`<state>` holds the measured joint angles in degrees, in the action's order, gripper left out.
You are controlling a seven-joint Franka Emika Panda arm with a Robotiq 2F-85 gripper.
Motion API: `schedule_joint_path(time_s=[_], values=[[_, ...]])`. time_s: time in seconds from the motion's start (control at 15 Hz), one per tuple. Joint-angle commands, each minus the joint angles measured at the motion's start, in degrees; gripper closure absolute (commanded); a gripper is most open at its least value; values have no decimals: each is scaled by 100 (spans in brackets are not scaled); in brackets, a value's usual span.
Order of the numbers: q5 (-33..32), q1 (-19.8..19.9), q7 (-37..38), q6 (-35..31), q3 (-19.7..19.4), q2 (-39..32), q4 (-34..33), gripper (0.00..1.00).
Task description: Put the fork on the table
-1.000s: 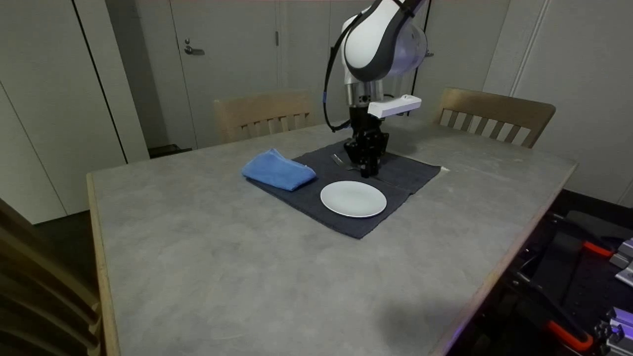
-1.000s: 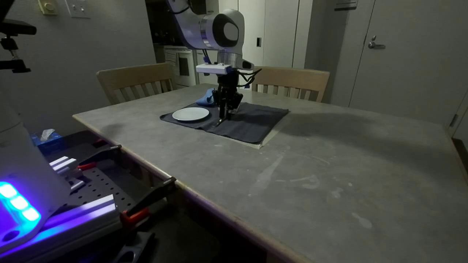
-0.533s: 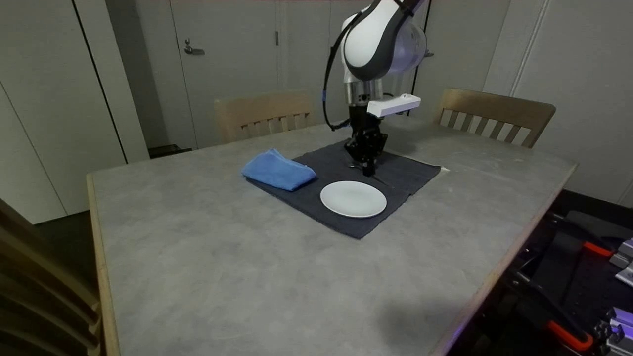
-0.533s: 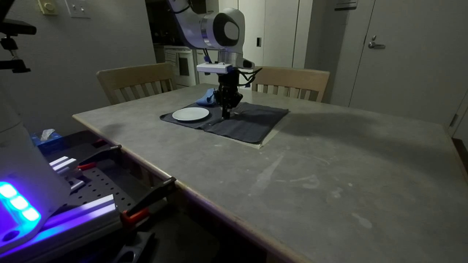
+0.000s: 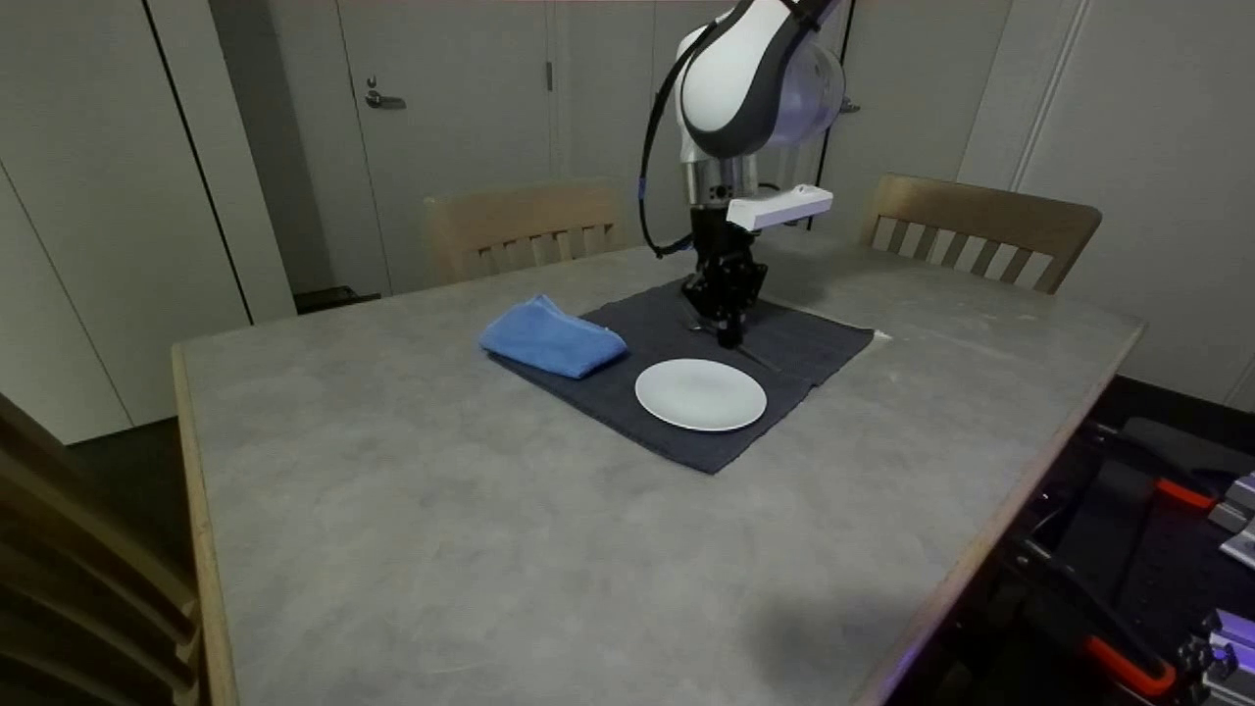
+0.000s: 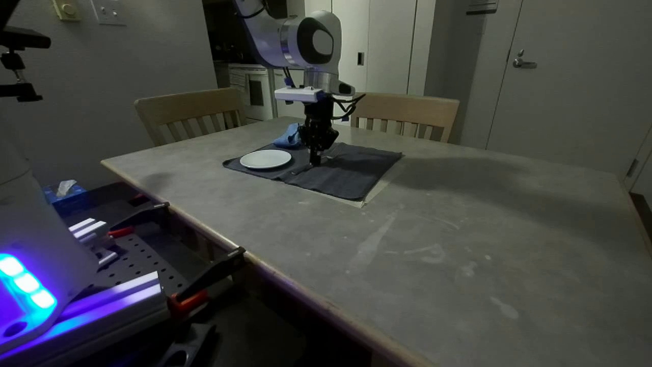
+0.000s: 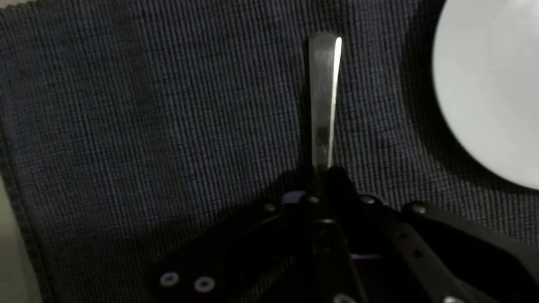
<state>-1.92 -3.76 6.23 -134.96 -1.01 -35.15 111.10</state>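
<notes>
In the wrist view the fork (image 7: 323, 97) is silver-grey, with a white streak along its three o'clock edge; the mat (image 7: 168, 126) under it, dark blue-grey with fine lines; the plate (image 7: 492, 92) at three o'clock, plain white. The gripper (image 7: 324, 179) is black. In an exterior view the cloth (image 5: 552, 340), at the plate's ten o'clock, is sky blue, the table (image 5: 441, 510) mottled grey, pale-edged.

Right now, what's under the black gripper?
Dark grey ribbed cloth placemat. The black gripper is shut on the slender grey metal fork: handle visible in the wrist view, middle covered, as is the placemat directly beneath.
</notes>
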Motion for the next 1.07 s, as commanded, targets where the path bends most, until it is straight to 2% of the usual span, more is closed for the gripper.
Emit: schedule_joint_path(time_s=[0.0,0.53,1.0], values=[[-1,16,-47,100,27,75,22,97],[76,56,-394,283,249,236,249,97],[-36,-92,-492,376,372,367,487,97]])
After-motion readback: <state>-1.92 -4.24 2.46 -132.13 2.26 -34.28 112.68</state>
